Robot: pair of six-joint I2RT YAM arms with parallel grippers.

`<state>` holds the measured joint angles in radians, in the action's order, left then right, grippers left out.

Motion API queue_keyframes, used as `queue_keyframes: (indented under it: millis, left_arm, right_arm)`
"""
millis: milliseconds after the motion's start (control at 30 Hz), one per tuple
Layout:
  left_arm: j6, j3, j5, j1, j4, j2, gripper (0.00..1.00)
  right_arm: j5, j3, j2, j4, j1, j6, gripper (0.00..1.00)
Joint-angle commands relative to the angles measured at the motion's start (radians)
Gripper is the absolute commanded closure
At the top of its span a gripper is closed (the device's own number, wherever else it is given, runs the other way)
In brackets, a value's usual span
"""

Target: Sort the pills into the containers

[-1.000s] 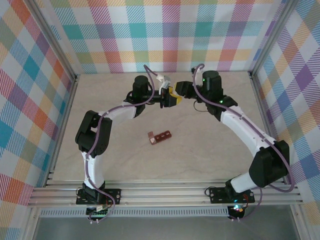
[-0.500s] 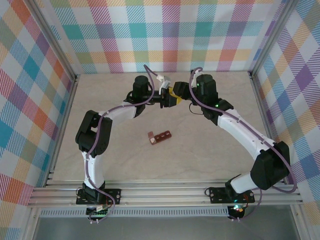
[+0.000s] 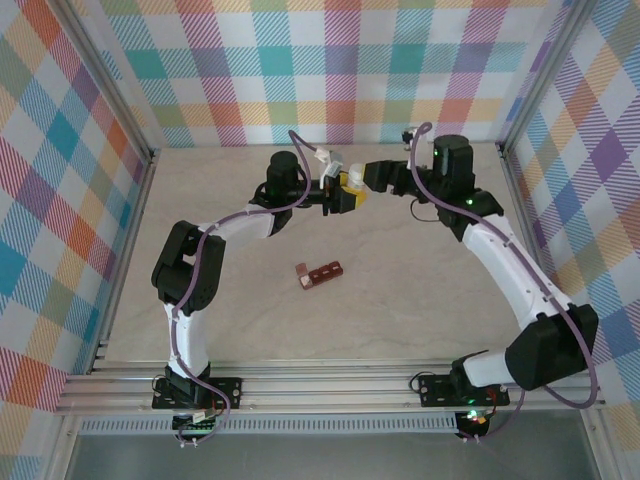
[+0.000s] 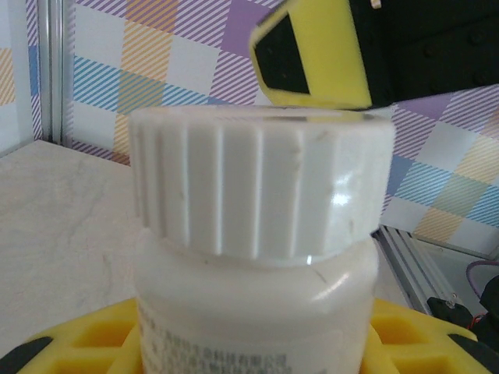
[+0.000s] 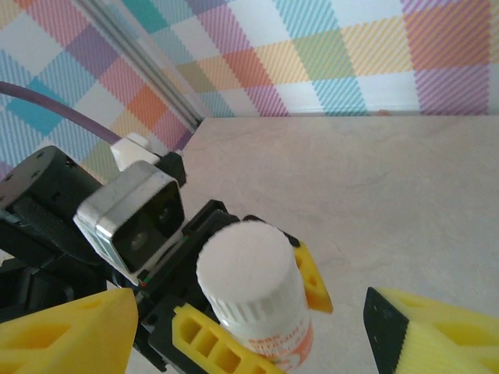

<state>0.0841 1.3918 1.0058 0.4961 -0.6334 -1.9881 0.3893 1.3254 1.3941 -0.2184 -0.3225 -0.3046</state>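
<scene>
My left gripper (image 3: 349, 193) is shut on the body of a small white bottle (image 4: 257, 273), held up over the back of the table. The ribbed white cap (image 4: 257, 179) sits on the bottle. My right gripper (image 3: 374, 178) stands open just right of the bottle, and its yellow fingers (image 5: 78, 331) sit apart on either side of the cap (image 5: 248, 265) without touching it. The containers (image 3: 320, 273), a dark red-brown strip of compartments, lie on the table in the middle, well in front of both grippers. The pills are hidden.
The beige tabletop (image 3: 420, 290) is walled by checked panels (image 3: 330, 70) on three sides. Metal rails (image 3: 330, 385) run along the near edge by the arm bases. The left wrist camera (image 5: 132, 214) sits close behind the bottle.
My right gripper has opened off the bottle cap and drawn back to the right. The left gripper still holds the bottle in the same place.
</scene>
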Motion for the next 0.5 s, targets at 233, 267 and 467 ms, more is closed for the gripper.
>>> queue_keyframes:
  millis: [233,267,467]
  left_arm:
    - [-0.029,0.042,0.037,0.007,-0.020,0.028,1.00]
    - [-0.029,0.042,0.039,0.007,-0.020,0.028,1.00]
    - [-0.032,0.044,0.041,0.007,-0.016,0.028,1.00]
  right_arm:
    - [0.171,0.174,0.146,-0.076,0.000,0.134,0.24]
    - [0.171,0.180,0.153,-0.082,0.001,0.134,0.25]
    - [0.168,0.186,0.182,-0.096,0.000,0.139,0.27]
